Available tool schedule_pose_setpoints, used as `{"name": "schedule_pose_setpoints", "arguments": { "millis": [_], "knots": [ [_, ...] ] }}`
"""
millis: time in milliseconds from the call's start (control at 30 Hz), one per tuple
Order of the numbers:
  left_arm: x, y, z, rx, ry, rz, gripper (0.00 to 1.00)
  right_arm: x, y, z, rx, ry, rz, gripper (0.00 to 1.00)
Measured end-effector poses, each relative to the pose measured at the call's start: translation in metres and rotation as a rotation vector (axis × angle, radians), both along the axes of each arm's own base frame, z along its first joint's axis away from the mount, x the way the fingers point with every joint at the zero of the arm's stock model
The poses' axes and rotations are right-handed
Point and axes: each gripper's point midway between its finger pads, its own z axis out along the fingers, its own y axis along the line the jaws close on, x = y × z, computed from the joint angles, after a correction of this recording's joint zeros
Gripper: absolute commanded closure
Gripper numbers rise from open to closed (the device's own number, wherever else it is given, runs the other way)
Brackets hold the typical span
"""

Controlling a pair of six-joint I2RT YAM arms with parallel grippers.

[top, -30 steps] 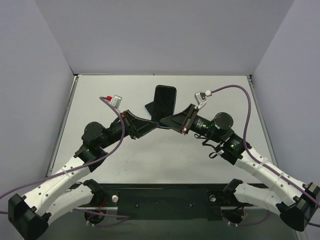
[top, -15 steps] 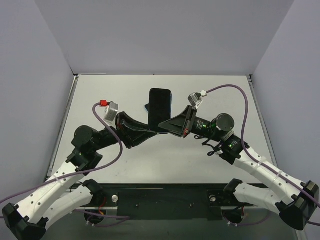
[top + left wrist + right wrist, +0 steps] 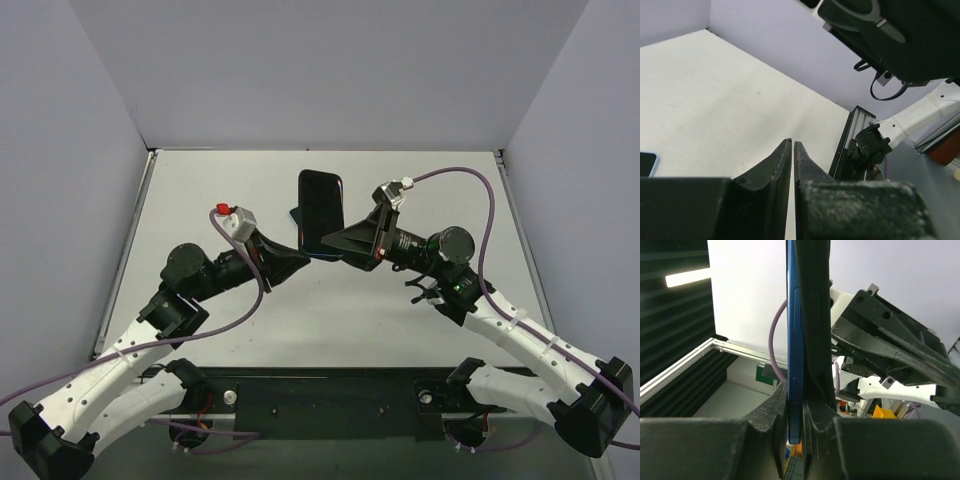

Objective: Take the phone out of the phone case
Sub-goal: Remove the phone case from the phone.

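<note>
The phone (image 3: 320, 205), dark screen and blue edge, stands upright above the middle of the table. My right gripper (image 3: 331, 243) is shut on its lower end. In the right wrist view the blue phone (image 3: 794, 340) sits between the fingers, with the black phone case (image 3: 816, 315) flat against its right side, its edge standing apart from the phone's edge. My left gripper (image 3: 304, 257) is just left of the phone's lower edge. In the left wrist view its fingers (image 3: 785, 157) are shut together with nothing between them.
A dark flat thing with a pale blue rim (image 3: 295, 214) lies on the table behind the phone, also visible as a dark corner (image 3: 647, 163) at the left wrist view's edge. Grey walls enclose the white table (image 3: 200, 200) on three sides.
My left gripper has gone from partly open to shut on nothing, and its wrist has shifted. The right gripper has carried the phone slightly up.
</note>
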Motion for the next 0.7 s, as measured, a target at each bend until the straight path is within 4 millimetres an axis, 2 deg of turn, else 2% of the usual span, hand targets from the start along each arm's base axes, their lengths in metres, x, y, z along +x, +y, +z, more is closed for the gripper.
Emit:
{"name": "schedule_pose_setpoints", "arguments": {
  "millis": [33,67,100,200,367,500,567,700],
  "knots": [
    [0.000,0.000,-0.004,-0.002,0.019,0.002,0.35,-0.001,-0.001,-0.001,-0.008,-0.008,-0.004,1.00],
    [-0.002,0.000,-0.006,-0.010,0.039,-0.003,0.22,-0.001,-0.001,-0.002,-0.017,-0.013,-0.009,1.00],
    [-0.005,0.001,-0.007,-0.023,0.053,-0.009,0.20,-0.002,-0.002,-0.004,-0.031,-0.020,-0.015,1.00],
    [-0.019,0.007,0.000,-0.099,0.078,-0.035,0.19,-0.002,-0.005,-0.014,-0.100,-0.054,-0.049,1.00],
    [-0.041,0.019,0.046,-0.287,0.074,-0.085,0.16,0.001,-0.007,-0.023,-0.218,-0.144,-0.108,1.00],
    [-0.042,0.016,0.073,-0.381,0.145,-0.125,0.16,0.003,-0.007,-0.029,-0.274,-0.201,-0.133,1.00],
    [-0.038,0.013,0.078,-0.402,0.181,-0.133,0.19,0.004,-0.007,-0.034,-0.305,-0.221,-0.142,1.00],
    [-0.026,0.003,0.070,-0.403,0.262,-0.134,0.25,0.004,-0.005,-0.043,-0.352,-0.246,-0.152,1.00]
  ]
}}
